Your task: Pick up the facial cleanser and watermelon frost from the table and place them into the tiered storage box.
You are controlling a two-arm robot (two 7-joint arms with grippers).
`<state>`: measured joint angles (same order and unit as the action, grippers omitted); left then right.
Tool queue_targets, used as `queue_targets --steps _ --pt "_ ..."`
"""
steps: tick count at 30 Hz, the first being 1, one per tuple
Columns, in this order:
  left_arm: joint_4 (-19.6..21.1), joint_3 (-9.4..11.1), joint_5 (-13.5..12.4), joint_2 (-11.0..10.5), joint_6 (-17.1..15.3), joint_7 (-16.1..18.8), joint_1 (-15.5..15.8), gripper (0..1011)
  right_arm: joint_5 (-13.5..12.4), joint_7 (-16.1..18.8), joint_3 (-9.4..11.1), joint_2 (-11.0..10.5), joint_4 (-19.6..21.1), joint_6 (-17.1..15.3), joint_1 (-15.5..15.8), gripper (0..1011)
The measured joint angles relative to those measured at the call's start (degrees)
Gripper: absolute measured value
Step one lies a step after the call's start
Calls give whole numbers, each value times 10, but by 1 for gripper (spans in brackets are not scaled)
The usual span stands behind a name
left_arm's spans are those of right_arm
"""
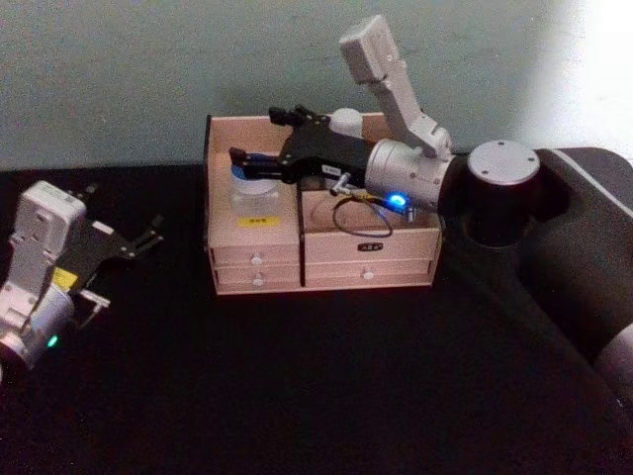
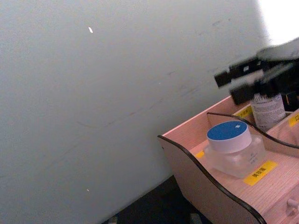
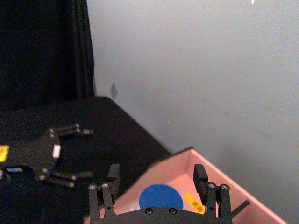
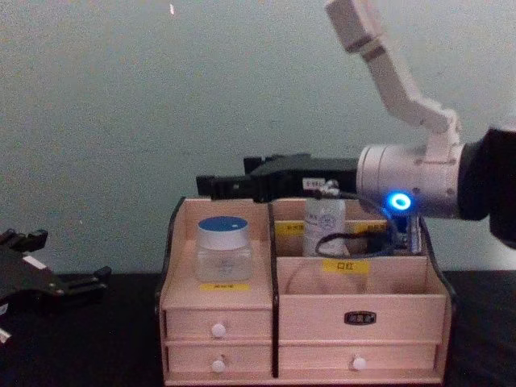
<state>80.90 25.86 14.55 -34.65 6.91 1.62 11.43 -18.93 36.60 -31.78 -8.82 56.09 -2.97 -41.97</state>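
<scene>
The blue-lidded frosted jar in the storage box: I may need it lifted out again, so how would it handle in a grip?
The squat frosted jar with the blue lid looks like thick glass, so probably stiff, heavy for its size and breakable. Its smooth walls may be slippery. Its broad base suggests it won't tip.

Silver arms, black tools, blue indicator light.

You can count one tiered storage box on the tabletop. It has three small drawers with three white knobs. Inside it you see one jar with a blue lid and one bottle. You have two end effectors.
</scene>
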Motion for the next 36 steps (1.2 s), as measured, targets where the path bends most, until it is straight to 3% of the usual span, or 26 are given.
queue_targets --steps 8,16,23,25,32,36 --pt "0 0 0 0 0 0 0 1001 -23 -12 14 -30 83 0 30 1002" --pt "0 0 0 0 0 0 0 1001 -34 -63 43 -60 144 8 64 1002" --pt "0 0 0 0 0 0 0 1001 -38 -113 84 -85 171 17 95 1002" --pt "0 0 0 0 0 0 0 1001 -38 -137 106 -95 184 25 113 1002" --pt "0 0 0 0 0 0 0 1001 -34 -188 155 -108 210 39 165 1002" --pt "0 0 0 0 0 0 0 1001 -28 -207 173 -112 216 42 194 1002"
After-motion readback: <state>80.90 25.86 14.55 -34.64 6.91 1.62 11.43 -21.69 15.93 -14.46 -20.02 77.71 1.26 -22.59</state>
